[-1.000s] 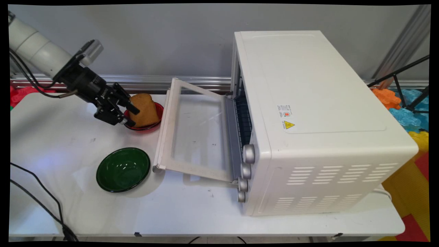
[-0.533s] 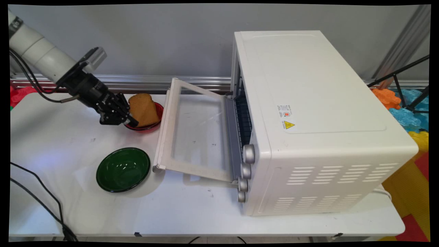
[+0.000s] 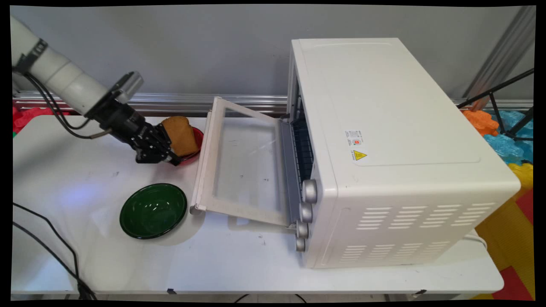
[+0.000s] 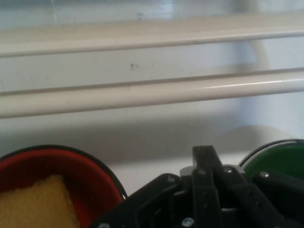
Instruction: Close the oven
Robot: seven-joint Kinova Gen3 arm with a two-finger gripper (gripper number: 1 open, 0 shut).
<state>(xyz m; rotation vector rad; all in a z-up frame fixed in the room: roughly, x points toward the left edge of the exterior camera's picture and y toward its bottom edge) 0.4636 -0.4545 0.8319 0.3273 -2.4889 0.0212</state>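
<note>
Your black two-finger hand (image 3: 170, 160) sits fingers together beside the brown bread slice (image 3: 180, 135) in its red bowl (image 3: 197, 137) — soft, light, crushable — grip its flat faces gently.

Room and fittings, placed from the claw (image 3: 172, 161):

- Table (image 3: 64, 192): white, scuffed top, directly beneath the claw and running far to its right.
- Wall (image 3: 192, 51): plain grey, behind and above the claw, evenly lit.
- Rail (image 3: 179, 102): silver metal strip along the wall's foot, just behind the claw.
- Post (image 3: 499, 55): slanted aluminium bar, far right and higher up.
- Tripod legs (image 3: 505, 91): thin, black, far right.
- Floor mats (image 3: 509, 145): orange, blue and yellow foam pieces, far right; yellow and red tiles below them.
- Red foam (image 3: 30, 116): to the claw's left, past the table edge.
</note>
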